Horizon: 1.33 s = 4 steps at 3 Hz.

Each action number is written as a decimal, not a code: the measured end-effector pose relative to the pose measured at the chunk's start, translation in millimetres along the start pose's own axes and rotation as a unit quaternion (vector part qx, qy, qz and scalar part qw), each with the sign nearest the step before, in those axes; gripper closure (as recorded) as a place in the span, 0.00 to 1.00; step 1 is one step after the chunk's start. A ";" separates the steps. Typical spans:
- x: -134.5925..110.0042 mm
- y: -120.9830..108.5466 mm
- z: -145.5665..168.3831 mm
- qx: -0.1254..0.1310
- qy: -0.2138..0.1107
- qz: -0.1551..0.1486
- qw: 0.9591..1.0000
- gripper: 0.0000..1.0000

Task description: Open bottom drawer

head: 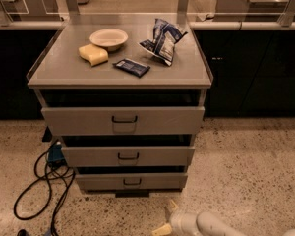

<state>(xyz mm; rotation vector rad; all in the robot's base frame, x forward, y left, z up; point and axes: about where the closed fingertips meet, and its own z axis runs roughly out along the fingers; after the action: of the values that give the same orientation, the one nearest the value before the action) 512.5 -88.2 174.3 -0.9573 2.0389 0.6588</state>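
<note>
The grey cabinet [118, 73] stands in the middle with three drawers. The bottom drawer [103, 181] is the shallowest front panel, with a small black loop handle [132, 182] at its centre; its front sits about flush with the drawers above. My gripper [166, 218] is low at the bottom edge, right of centre, on a white arm [211, 225]. Its two pale fingers are spread apart and empty. It hovers just above the floor, below and slightly right of the drawer's handle, not touching the drawer.
On the cabinet top lie a white bowl [108, 37], a yellow sponge [93, 54], a dark blue packet [132, 67] and a blue chip bag [163, 40]. A black cable [39, 181] coils on the floor at left. Dark counters run behind.
</note>
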 end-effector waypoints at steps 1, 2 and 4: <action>40.1 31.1 26.2 -0.014 0.002 0.037 0.999 0.00; 40.1 31.7 26.4 -0.015 0.002 0.037 0.999 0.00; -5.0 -13.9 36.4 0.106 -0.057 -0.059 0.991 0.00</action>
<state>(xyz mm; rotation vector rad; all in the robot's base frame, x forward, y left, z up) 541.2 -68.5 156.0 -0.8872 1.8917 0.4130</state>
